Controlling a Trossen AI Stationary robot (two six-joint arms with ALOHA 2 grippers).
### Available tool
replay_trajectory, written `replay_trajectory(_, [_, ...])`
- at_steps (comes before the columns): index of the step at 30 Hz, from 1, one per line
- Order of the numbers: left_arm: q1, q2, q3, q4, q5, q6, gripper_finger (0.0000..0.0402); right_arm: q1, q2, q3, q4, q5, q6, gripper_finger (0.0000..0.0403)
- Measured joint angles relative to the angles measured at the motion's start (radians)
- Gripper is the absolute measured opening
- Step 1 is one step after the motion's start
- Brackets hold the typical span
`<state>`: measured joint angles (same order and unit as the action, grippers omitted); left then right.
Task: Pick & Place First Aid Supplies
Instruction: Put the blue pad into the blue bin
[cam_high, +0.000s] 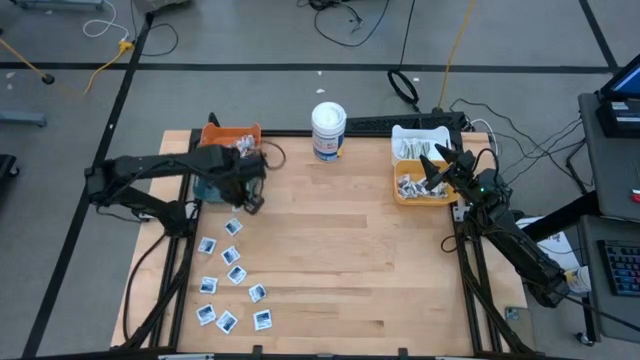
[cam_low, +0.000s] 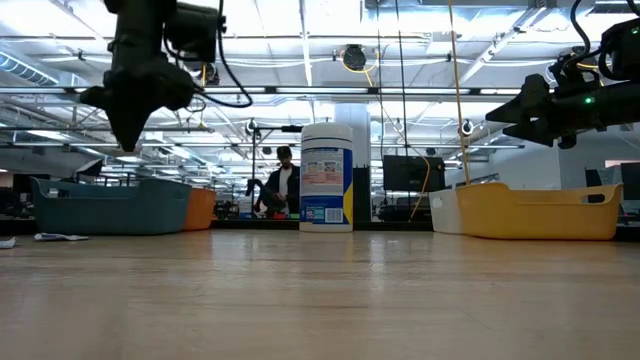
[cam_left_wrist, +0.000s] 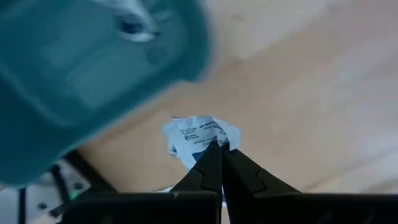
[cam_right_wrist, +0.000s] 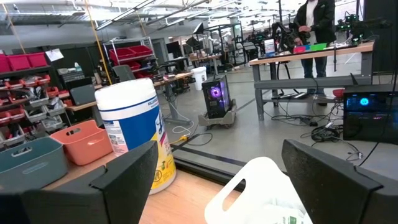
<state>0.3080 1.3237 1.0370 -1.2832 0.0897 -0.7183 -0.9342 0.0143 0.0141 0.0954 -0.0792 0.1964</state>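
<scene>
My left gripper (cam_high: 250, 198) hangs over the table beside the teal bin (cam_high: 212, 186), pointing down and shut on a white-and-blue sachet (cam_left_wrist: 202, 138). In the low view it (cam_low: 128, 138) is well above the tabletop. Several more sachets (cam_high: 232, 275) lie flat on the wood near the table's left front. My right gripper (cam_high: 438, 166) stands open and level over the yellow bin (cam_high: 425, 188), its fingers (cam_right_wrist: 124, 180) holding nothing. My left gripper pinches the sachet by one edge (cam_left_wrist: 211, 148) between its two fingertips, coming from above and pointing down. The crumpled sachet sticks out past the tips, lifted clear of the table, next to the teal bin's rim (cam_left_wrist: 186, 62).
An orange bin (cam_high: 232, 137) with a few packets sits behind the teal one. A tall white tub (cam_high: 328, 130) stands at the far middle. A white bin (cam_high: 420, 142) and the yellow bin hold whitish strips. Bare wood spans the table's middle and right front.
</scene>
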Motion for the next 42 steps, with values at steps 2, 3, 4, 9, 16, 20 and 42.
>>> replay_trajectory(2, [0.074, -0.008, 0.000, -0.013, -0.013, 0.006, 0.0000, 0.000, 0.000, 0.000, 0.000, 0.000, 0.000, 0.0337])
replay_trajectory(3, [0.113, -0.010, 0.000, -0.018, -0.019, 0.007, 0.0000, 0.000, 0.000, 0.000, 0.000, 0.000, 0.000, 0.0337])
replay_trajectory(4, [0.152, -0.011, 0.000, -0.021, -0.026, 0.011, 0.0000, 0.000, 0.000, 0.000, 0.000, 0.000, 0.000, 0.0337])
replay_trajectory(9, [0.323, -0.010, 0.000, -0.028, -0.039, 0.035, 0.0000, 0.000, 0.000, 0.000, 0.000, 0.000, 0.000, 0.0337])
replay_trajectory(16, [0.436, -0.001, 0.000, -0.025, -0.055, 0.063, 0.0000, 0.000, 0.000, 0.000, 0.000, 0.000, 0.000, 0.0337])
replay_trajectory(20, [0.429, 0.042, -0.019, 0.011, -0.072, 0.051, 0.0000, 0.000, 0.000, 0.000, 0.000, 0.000, 0.000, 0.0337])
replay_trajectory(42, [0.353, 0.156, -0.176, 0.256, -0.173, -0.097, 0.0002, 0.000, 0.000, 0.000, 0.000, 0.000, 0.000, 0.0337])
